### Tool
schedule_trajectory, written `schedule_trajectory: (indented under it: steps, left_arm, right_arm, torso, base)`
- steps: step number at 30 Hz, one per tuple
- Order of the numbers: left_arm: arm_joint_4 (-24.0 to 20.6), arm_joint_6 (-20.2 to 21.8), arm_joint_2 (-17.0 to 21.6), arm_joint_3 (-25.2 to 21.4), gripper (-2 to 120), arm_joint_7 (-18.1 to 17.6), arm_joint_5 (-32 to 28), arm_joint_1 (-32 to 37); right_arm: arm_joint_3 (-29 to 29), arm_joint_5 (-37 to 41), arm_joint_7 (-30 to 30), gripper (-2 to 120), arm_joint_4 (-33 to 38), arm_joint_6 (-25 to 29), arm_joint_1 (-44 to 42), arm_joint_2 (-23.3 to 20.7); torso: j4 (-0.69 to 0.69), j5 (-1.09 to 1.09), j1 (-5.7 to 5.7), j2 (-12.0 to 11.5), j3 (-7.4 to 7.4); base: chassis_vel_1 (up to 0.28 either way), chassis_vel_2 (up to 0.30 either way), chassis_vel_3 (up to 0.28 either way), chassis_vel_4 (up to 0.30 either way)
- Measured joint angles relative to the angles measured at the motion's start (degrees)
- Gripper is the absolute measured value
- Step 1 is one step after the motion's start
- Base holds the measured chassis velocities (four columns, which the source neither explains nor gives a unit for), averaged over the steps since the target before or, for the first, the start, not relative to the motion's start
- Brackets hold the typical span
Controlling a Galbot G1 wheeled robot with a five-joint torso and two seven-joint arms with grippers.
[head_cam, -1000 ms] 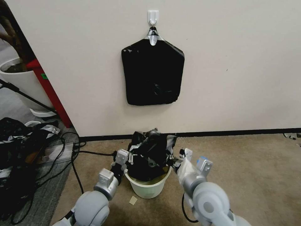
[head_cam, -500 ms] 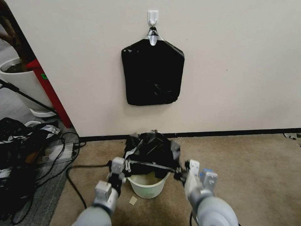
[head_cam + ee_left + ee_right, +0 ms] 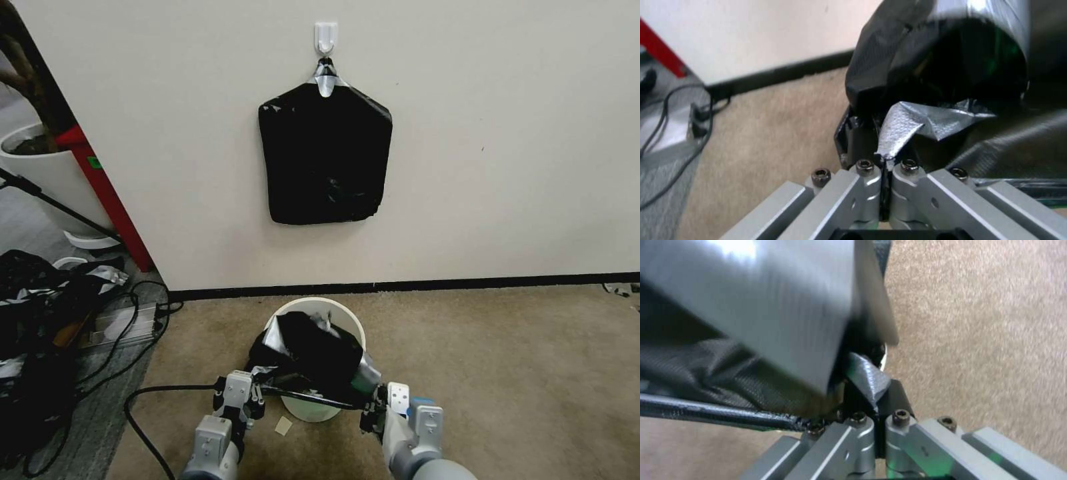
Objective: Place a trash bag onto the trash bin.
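— Left hand point(image 3: 248, 393) first: where is it, and what is it doing?

— Low, just left of the trash bin point(image 3: 303, 409). Its fingers are pressed together on a grey, stretched corner of the trash bag point(image 3: 312, 353); the left wrist view shows that corner pinched between the fingers point(image 3: 871, 173).

— And the right hand point(image 3: 373, 405)?

— Just right of the bin, likewise clamped on the bag's edge. In the right wrist view a small grey fold of plastic sits at its fingers point(image 3: 862, 426).

— How does the bag look?

— Thin, glossy black, crinkled, with a silvery sheen where it is pulled tight. Its front edge runs as a taut dark band between the two hands, across the near side of the bin. The bulk of it bulges over the bin's opening.

— Can you see inside the bin?

— No. The bag covers most of the mouth; only the far arc of the cream-white rim and a bit of the lower front wall show. Whether the bag's edge wraps the rim, I cannot tell.

— Anything else nearby?

— A flat black pack of bags point(image 3: 325, 157) hangs from a wall hook point(image 3: 325, 35) above, and the bin stands on the carpet point(image 3: 507, 360).
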Motion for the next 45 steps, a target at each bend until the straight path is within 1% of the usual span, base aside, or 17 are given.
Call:
schedule_trajectory:
  steps: [2,5,6,10,19,25,28,30,31,32,35,36,37,41,43,44,45]
  left_arm:
    - [1.39,0.03,-0.77,0.31,0,0.00,-0.01,-0.73]
    - [5.81,0.03,-3.05,1.50,0,0.02,0.03,-3.68]
    - [5.81,0.03,-3.05,1.50,0,0.02,0.03,-3.68]
    - [10.54,0.33,-4.82,3.22,0,0.23,-0.05,-8.57]
    - [14.17,1.91,-6.55,5.17,0,1.52,-1.13,-11.53]
    - [14.78,2.05,-6.93,5.68,0,1.67,-1.11,-11.65]
    - [13.15,2.05,-6.76,5.01,0,1.49,-1.30,-10.96]
    - [11.70,2.13,-6.31,4.28,0,1.36,-1.43,-10.15]
    - [9.62,2.71,-5.51,3.02,7,1.30,-1.55,-8.79]
    - [9.62,2.71,-5.51,3.02,7,1.30,-1.55,-8.79]
    - [5.62,5.12,-3.81,0.56,19,1.30,-1.61,-6.01]
    - [5.48,5.23,-3.75,0.48,20,1.30,-1.61,-5.93]
    - [2.60,7.55,-2.22,-1.08,29,1.47,-1.62,-3.84]
    - [0.57,9.44,-0.89,-2.05,36,1.91,-1.62,-2.13]
    - [-2.72,11.59,1.44,-3.40,50,3.10,-1.54,0.62]
    - [-2.72,11.59,1.44,-3.40,50,3.10,-1.54,0.62]
    - [-3.92,12.26,2.22,-3.82,55,3.50,-1.53,1.49]
  right_arm:
    - [-0.23,-0.43,-0.27,0,-0.59,-0.31,0.47,0.03]
    - [-0.46,-1.34,-1.18,0,-2.69,-1.64,2.10,0.23]
    - [-0.46,-1.34,-1.18,0,-2.69,-1.64,2.10,0.23]
    - [-0.35,-3.46,-3.10,0,-5.37,-2.94,3.76,0.66]
    - [-0.20,-6.45,-5.79,0,-9.74,-3.43,4.80,1.32]
    - [0.07,-7.01,-6.05,0,-10.14,-3.38,4.50,1.50]
    - [0.60,-7.23,-5.96,3,-7.98,-3.31,3.32,1.04]
    - [1.02,-7.22,-5.90,10,-5.89,-3.13,2.11,0.48]
    - [1.50,-7.18,-5.88,18,-3.11,-3.03,0.11,-0.36]
    - [1.50,-7.18,-5.88,18,-3.11,-3.03,0.11,-0.36]
    - [1.96,-7.15,-5.85,30,0.98,-2.75,-3.49,-1.91]
    - [1.97,-7.15,-5.85,30,1.24,-2.70,-3.77,-2.02]
    - [2.10,-7.36,-5.71,39,3.56,-2.06,-6.61,-3.05]
    - [2.25,-7.98,-5.59,48,5.05,-1.68,-8.73,-3.92]
    - [2.68,-9.21,-5.66,60,7.51,-1.40,-11.41,-5.16]
    - [2.68,-9.21,-5.66,60,7.51,-1.40,-11.41,-5.16]
    - [2.94,-9.87,-5.91,65,8.52,-1.26,-12.25,-5.56]
  torso:
    - [0.00,0.00,0.00,0.00,0.00]
    - [0.00,0.00,0.00,0.00,0.00]
    - [0.00,0.00,0.00,0.00,0.00]
    - [-0.01,0.00,0.00,0.00,0.00]
    - [-0.01,0.01,0.00,0.00,0.00]
    - [-0.01,0.01,0.00,0.00,0.00]
    - [-0.01,0.00,0.00,0.00,0.00]
    - [-0.01,0.01,0.00,0.00,0.00]
    - [-0.01,0.00,0.00,0.00,0.00]
    - [-0.01,0.00,0.00,0.00,0.00]
    - [0.00,0.00,0.00,0.00,0.00]
    - [0.00,0.00,0.00,0.00,0.00]
    - [-0.01,0.01,0.00,0.00,0.00]
    - [0.00,0.00,0.00,0.00,0.00]
    - [-0.01,0.00,0.00,0.00,0.00]
    - [-0.01,0.00,0.00,0.00,0.00]
    - [0.00,0.00,0.00,0.00,0.00]
  base:
    - [0.000,0.000,0.000,0.000]
    - [0.000,0.000,0.000,0.000]
    - [0.000,0.000,0.000,0.000]
    - [0.000,0.000,0.000,0.000]
    - [0.000,0.000,0.000,0.000]
    - [0.000,0.000,0.000,0.000]
    - [0.000,0.000,0.000,0.000]
    - [0.000,0.000,0.000,0.000]
    - [0.000,0.000,0.000,0.000]
    - [0.000,0.000,0.000,0.000]
    - [0.000,0.000,0.000,0.000]
    - [0.000,0.000,0.000,0.000]
    - [0.000,0.000,0.000,0.000]
    - [0.000,0.000,0.000,0.000]
    - [0.000,0.000,0.000,0.000]
    - [0.000,0.000,0.000,0.000]
    - [0.000,0.000,0.000,0.000]
